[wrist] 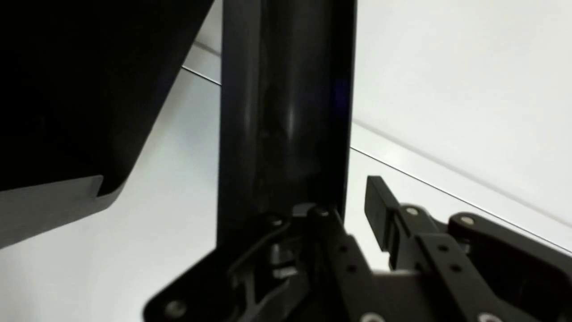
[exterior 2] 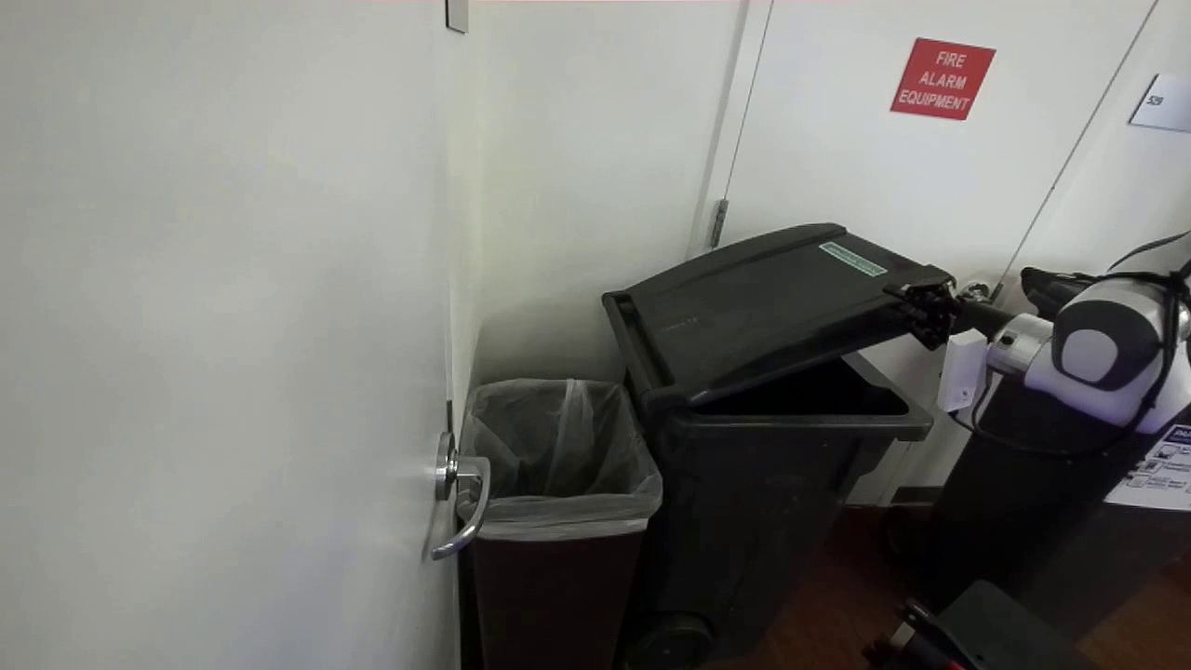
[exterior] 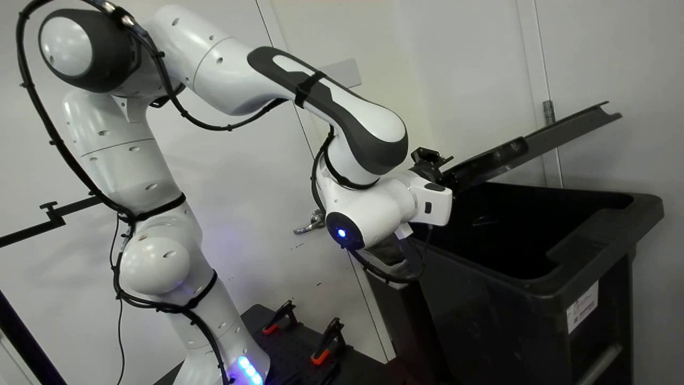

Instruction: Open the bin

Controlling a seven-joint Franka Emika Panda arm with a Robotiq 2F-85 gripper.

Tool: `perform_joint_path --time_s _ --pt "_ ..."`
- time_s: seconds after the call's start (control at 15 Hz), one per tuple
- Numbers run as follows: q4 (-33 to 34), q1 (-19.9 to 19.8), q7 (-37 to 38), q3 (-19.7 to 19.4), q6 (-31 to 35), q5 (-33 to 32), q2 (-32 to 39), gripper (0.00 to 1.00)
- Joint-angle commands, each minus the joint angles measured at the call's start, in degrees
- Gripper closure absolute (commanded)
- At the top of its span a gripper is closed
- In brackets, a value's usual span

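Standing at eight o'clock from my gripper point(wrist: 347, 208) in an exterior view is a lined waste container point(exterior 2: 563, 596); just beside it, at seven o'clock, sits the black bin point(exterior 2: 744, 521) I am to open. Its lid point(exterior 2: 754, 312), at nine o'clock, tilts up toward me, clear of the rim point(exterior 2: 800, 423) at that end. I judge the job partly done: the lid is raised, but swinging it fully back remains. My fingers point(wrist: 377, 210) stand apart with a gap between them, apparently touching the lid's edge; whether they clamp it, I cannot tell.
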Motion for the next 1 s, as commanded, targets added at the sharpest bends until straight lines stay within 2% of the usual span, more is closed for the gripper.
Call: perform_joint_path --time_s 0.0,0.27,0.67,0.73,0.8,0.93 --pt "-2.6 1.7 -4.6 3.5 -1.3 4.2 -8.4 0.94" --pt "-2.5 2.2 -8.6 7.0 2.2 9.8 -11.1 0.94" --pt "-0.1 2.2 -13.7 11.4 13.6 25.0 -11.4 0.94" --pt "0.3 1.8 -13.6 11.4 14.7 25.5 -11.7 0.94" --pt "0.8 0.5 -11.6 10.2 15.5 22.4 -12.2 0.94" --pt "1.5 0.5 -11.7 10.5 17.3 21.7 -12.9 0.94"
